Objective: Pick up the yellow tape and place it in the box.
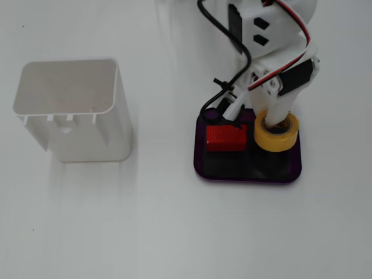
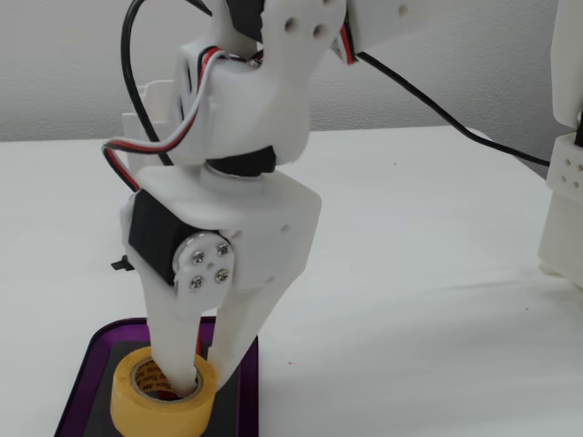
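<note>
White tabletop fills both fixed views, with a pale wall behind in a fixed view and a tall white container (image 1: 72, 110) standing well apart at about nine o'clock from the work area in a fixed view. The box (image 1: 200, 168) lies flat near the arm's base, and the yellow tape (image 1: 276, 137) is already inside it, in the right half as that view shows it, with a red block (image 1: 226, 138) just beside it at nine o'clock. The gripper (image 2: 208, 373) comes down at a slant onto the roll: one finger goes into the roll's hole and the other stands outside the wall, so the jaws straddle the tape's wall and appear to pinch it. Whether the roll rests on the box floor or hangs a little above it I cannot tell; in a fixed view (image 2: 164, 391) it looks low, close to the black floor. The relation that matters now is vertical: the tape sits under the gripper, ring axis upright, within the purple rim. By my judgement, what remains is a release and a straight lift clear, keeping the inner finger from dragging the roll toward the block.
</note>
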`<action>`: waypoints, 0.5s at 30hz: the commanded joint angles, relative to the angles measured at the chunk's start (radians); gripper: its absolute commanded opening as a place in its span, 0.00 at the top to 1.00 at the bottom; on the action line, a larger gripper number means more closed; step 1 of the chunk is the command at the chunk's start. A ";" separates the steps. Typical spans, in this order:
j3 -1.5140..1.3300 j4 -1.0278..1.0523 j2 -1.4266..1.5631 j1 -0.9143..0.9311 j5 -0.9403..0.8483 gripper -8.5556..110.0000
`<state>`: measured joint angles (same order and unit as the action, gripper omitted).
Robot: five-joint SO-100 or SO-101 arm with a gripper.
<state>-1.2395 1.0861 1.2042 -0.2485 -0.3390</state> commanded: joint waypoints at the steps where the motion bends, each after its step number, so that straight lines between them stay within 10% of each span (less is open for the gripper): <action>1: 0.041 0.002 0.026 0.000 0.003 0.93; 15: 0.158 0.204 0.189 0.002 0.009 0.83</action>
<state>-1.1597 1.2195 1.2487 -0.2531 -0.3390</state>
